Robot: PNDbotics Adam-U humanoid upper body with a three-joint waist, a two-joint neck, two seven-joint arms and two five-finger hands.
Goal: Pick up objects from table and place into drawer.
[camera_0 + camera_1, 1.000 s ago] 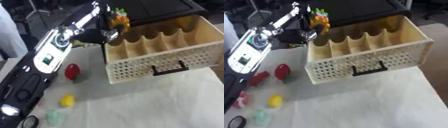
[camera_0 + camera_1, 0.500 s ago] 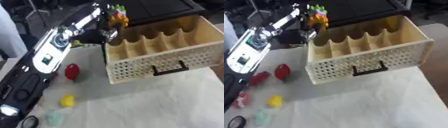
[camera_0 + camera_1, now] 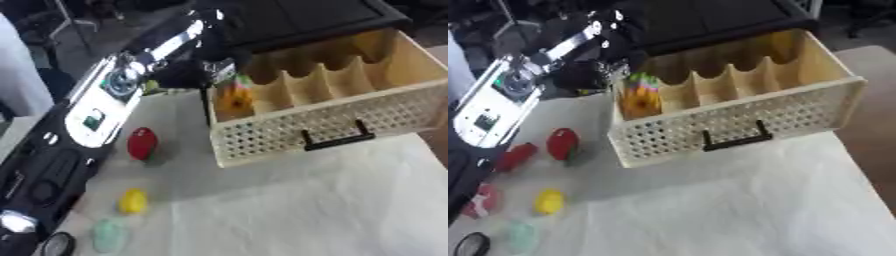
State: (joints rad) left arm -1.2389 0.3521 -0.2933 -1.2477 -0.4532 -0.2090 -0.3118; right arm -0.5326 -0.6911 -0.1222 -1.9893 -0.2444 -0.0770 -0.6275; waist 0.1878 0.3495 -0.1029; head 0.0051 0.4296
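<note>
A wooden drawer point(image 3: 289, 135) with a perforated front and a black handle stands pulled out of a black cabinet point(image 3: 297, 17). An orange-yellow toy with a green top point(image 3: 640, 97) sits low in the drawer's leftmost compartment. My left arm reaches in from the left, and its hand point(image 3: 217, 69) hangs just above the toy at the drawer's back left corner; blur hides whether it still touches the toy. On the white cloth left of the drawer lie a red fruit point(image 3: 142, 143), a yellow piece point(image 3: 133, 200) and a pale green piece point(image 3: 109, 234). My right hand shows in neither view.
Another red piece point(image 3: 516, 156) and a pink-red piece point(image 3: 481, 200) lie at the cloth's left edge, with a black ring point(image 3: 472, 244) near the lower left corner. White cloth point(image 3: 737, 210) stretches in front of the drawer.
The toy has gone from above the drawer's back left corner down into the leftmost compartment, the left hand opening but staying about where it was. The camera has shifted as well.
</note>
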